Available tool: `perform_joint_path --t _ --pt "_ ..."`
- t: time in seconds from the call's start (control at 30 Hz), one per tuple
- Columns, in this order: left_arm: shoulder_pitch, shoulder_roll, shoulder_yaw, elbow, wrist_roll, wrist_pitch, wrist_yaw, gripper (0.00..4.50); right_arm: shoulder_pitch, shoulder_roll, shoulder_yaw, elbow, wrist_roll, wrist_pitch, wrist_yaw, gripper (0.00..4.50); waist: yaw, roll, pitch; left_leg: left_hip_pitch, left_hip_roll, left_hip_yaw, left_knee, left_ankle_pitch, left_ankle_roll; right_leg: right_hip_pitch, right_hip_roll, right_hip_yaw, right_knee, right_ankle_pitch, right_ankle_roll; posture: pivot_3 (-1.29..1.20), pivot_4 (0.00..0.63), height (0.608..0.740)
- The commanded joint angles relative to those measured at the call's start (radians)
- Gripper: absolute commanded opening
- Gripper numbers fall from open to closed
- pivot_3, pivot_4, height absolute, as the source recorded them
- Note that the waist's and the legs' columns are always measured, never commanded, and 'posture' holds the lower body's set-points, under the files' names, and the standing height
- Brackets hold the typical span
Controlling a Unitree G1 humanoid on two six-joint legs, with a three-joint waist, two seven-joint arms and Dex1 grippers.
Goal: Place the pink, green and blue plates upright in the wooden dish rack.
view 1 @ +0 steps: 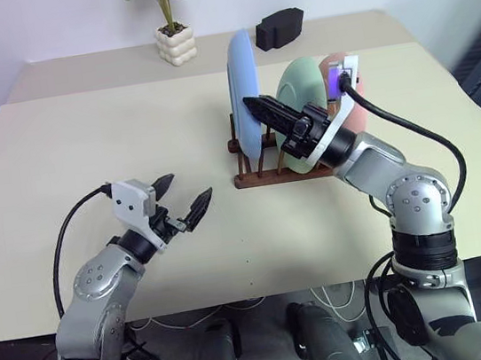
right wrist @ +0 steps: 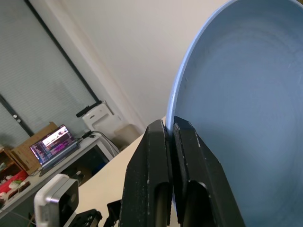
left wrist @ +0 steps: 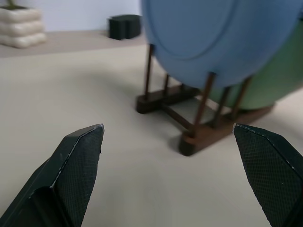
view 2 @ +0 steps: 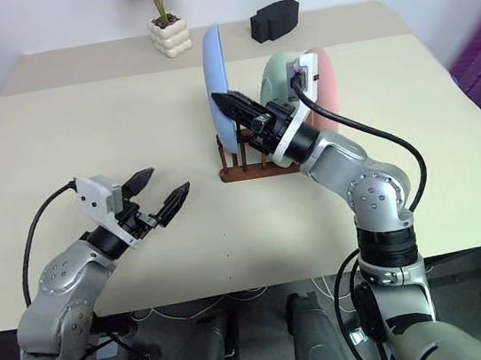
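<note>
Blue plate (view 1: pixel 243 90) clamped in right end effector (view 1: pixel 255 106), not yet racked.

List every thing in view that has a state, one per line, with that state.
blue plate: upright, not yet down in the rack's left-end slot, rim pinched by the right gripper
green plate: upright in the rack, to the right of the blue one
pink plate: upright to the right of the green, largely hidden
wooden dish rack: standing on the table, holding plates
right gripper: shut on the blue plate's rim
left gripper: open, empty
</note>
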Motion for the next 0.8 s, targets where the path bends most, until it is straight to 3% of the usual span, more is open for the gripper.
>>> perform_joint_path --t 0.03,0.23,0.33,0.57,0.8 --pt "0.001 0.008 -0.003 -0.042 -0.014 -0.007 -0.002 4.49 -0.006 0.006 -0.021 -0.019 0.029 -0.004 0.004 0.00 0.000 0.000 0.000 0.000 0.000 0.000 0.000 0.000 0.000 0.000 0.000 0.000 0.000 0.000 0.000 0.00 0.150 0.735" --pt "0.003 0.007 -0.011 -0.043 -0.012 -0.008 -0.003 4.49 -0.003 0.011 -0.024 -0.017 0.037 0.000 -0.002 0.00 0.000 0.000 0.000 0.000 0.000 0.000 0.000 0.000 0.000 0.000 0.000 0.000 0.000 0.000 0.000 0.00 0.150 0.735" --pt "0.002 0.006 -0.015 -0.041 -0.009 -0.009 -0.002 4.50 -0.004 0.011 -0.024 -0.016 0.042 -0.001 -0.005 0.95 0.000 0.000 0.000 0.000 0.000 0.000 0.000 0.000 0.000 0.000 0.000 0.000 0.000 0.000 0.000 0.00 0.150 0.735" --pt "0.005 0.005 -0.021 -0.041 -0.009 -0.011 -0.003 4.50 -0.005 0.007 -0.022 -0.020 0.040 -0.007 -0.005 4.36 0.000 0.000 0.000 0.000 0.000 0.000 0.000 0.000 0.000 0.000 0.000 0.000 0.000 0.000 0.000 0.00 0.150 0.735" --pt "0.006 0.005 -0.026 -0.039 -0.009 -0.012 -0.005 4.50 -0.026 -0.004 -0.024 -0.048 0.036 -0.019 -0.002 4.44 0.000 0.000 0.000 0.000 0.000 0.000 0.000 0.000 0.000 0.000 0.000 0.000 0.000 -0.001 -0.001 0.00 0.150 0.735"
